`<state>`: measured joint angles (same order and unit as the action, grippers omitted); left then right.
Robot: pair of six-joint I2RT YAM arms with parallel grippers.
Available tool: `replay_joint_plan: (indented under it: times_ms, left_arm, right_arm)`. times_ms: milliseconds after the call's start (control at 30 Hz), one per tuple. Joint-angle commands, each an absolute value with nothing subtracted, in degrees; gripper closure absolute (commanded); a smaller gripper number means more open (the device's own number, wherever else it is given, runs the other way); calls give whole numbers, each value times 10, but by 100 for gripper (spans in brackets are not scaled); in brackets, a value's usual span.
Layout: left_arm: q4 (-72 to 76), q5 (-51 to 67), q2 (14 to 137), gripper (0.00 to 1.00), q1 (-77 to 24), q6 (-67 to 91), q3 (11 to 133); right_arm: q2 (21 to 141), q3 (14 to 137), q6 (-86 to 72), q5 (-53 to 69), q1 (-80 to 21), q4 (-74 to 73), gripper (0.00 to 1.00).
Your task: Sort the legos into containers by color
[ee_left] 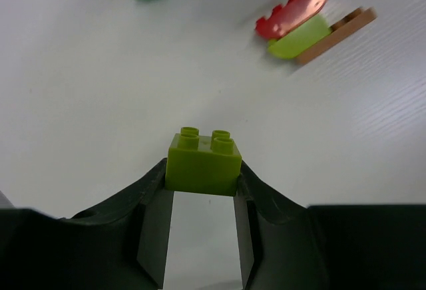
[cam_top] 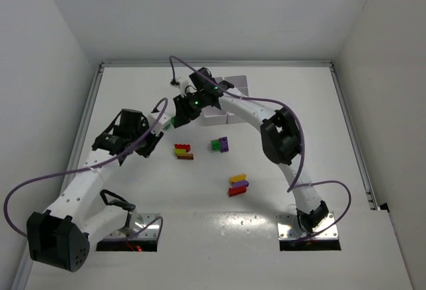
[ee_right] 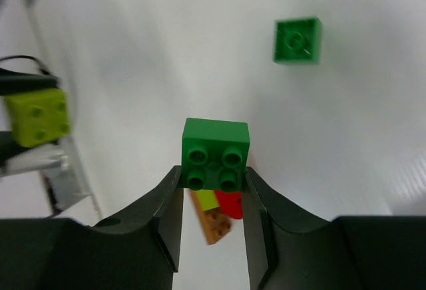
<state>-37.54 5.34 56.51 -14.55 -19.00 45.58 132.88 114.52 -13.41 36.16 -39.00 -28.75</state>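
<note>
Left jaws pinch a lime brick (ee_left: 203, 163); right jaws pinch a green brick (ee_right: 215, 153) near the tray (cam_top: 234, 82). Loose on the tabletop (cam_top: 299, 104): red-lime-brown cluster (cam_top: 182, 151), green-purple pair (cam_top: 220, 144), yellow-purple-red stack (cam_top: 237, 185). Tray contents hidden by the right arm (cam_top: 253, 110). Judged early: most bricks unsorted.

White walls (cam_top: 219, 10) are enclosing my white bench (cam_top: 313, 97) on three sides, rails (cam_top: 90, 114) are running along its edges, and light is glinting near its front.

tabletop (cam_top: 319, 124): white
tray (cam_top: 237, 81): far side (arm (cam_top: 247, 108) partly covers it)
loose: red-lime-brown cluster (cam_top: 182, 151), green-purple pair (cam_top: 220, 145), yellow-purple-red stack (cam_top: 238, 184)
</note>
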Motion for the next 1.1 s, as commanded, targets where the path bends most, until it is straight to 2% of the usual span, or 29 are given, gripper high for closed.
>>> replay_joint_plan:
  times_ms: [0, 233, 533, 767, 867, 900, 967, 1067]
  left_arm:
    - [-424, 110, 605, 70, -79, -235, 474]
    - [-425, 170, 707, 60, -4, -295, 493]
    - [-351, 190, 827, 58, 14, -298, 529]
    - [-286, 178, 893, 45, 14, -255, 540]
    - [-259, 165, 905, 42, 14, -244, 533]
    - [-258, 165, 912, 41, 14, -244, 533]
    - [-252, 165, 918, 41, 14, -237, 533]
    - [-252, 205, 906, 38, 25, -244, 533]
  right_arm:
    - [1350, 1181, -107, 276, -388, -308, 100]
    - [1394, 1181, -102, 264, -393, -302, 100]
    - [1433, 1215, -102, 243, -410, -292, 99]
    - [1450, 1215, -102, 217, -410, -292, 85]
    - [1450, 1215, -102, 203, -410, -292, 76]
    - [1450, 1215, -102, 203, -410, -292, 70]
    - [1450, 1215, -102, 203, -410, -292, 67]
    - [1426, 1203, -95, 203, -410, -292, 51]
